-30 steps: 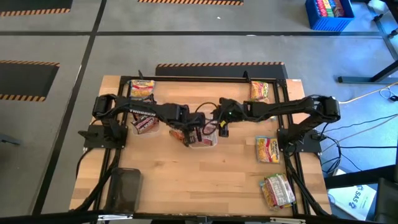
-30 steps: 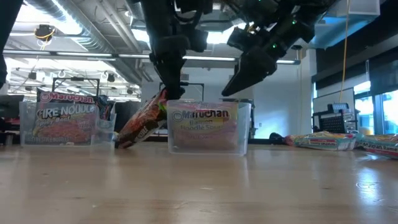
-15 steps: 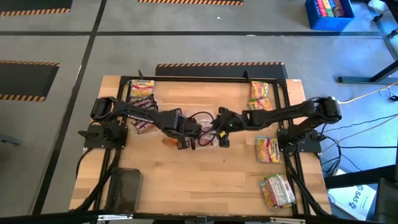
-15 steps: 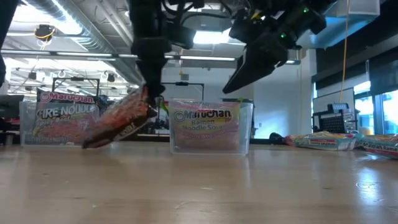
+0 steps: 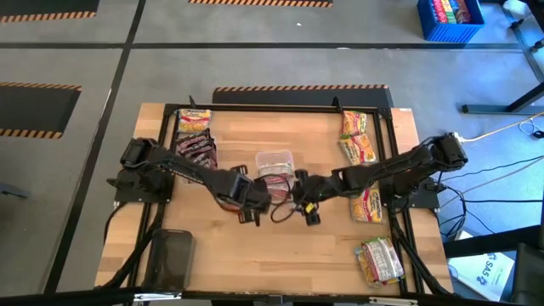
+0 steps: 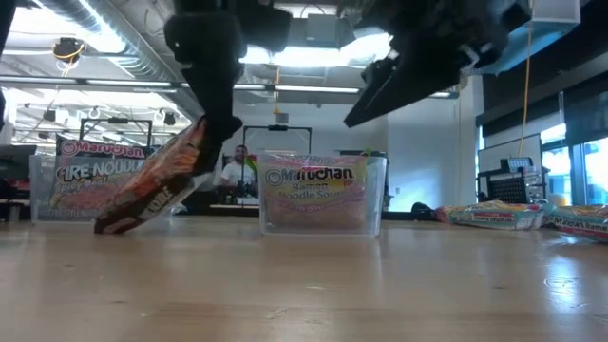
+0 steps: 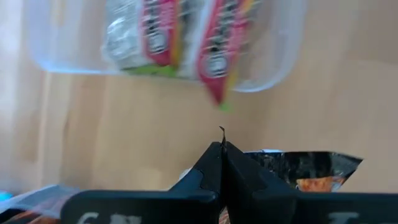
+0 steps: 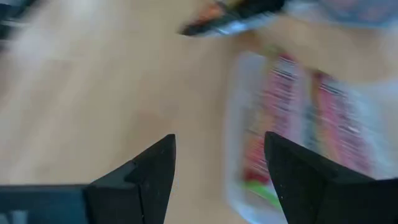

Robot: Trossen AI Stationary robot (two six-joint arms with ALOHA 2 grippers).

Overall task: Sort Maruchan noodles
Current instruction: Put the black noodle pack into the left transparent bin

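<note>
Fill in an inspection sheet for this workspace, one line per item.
Surface: wooden table, black frame.
Job's things: dark maroon packet hangs tilted from the left gripper; more packets in the clear tray mid-table; loose packets along the right edge.
Clutter: dark pad at the front left.
Grippers: left gripper shut on the packet; right gripper open, empty.
Cables: loops between the grippers.
Surroundings: blue crate; a person behind.

Clear tray (image 5: 274,164) behind both grippers.
</note>
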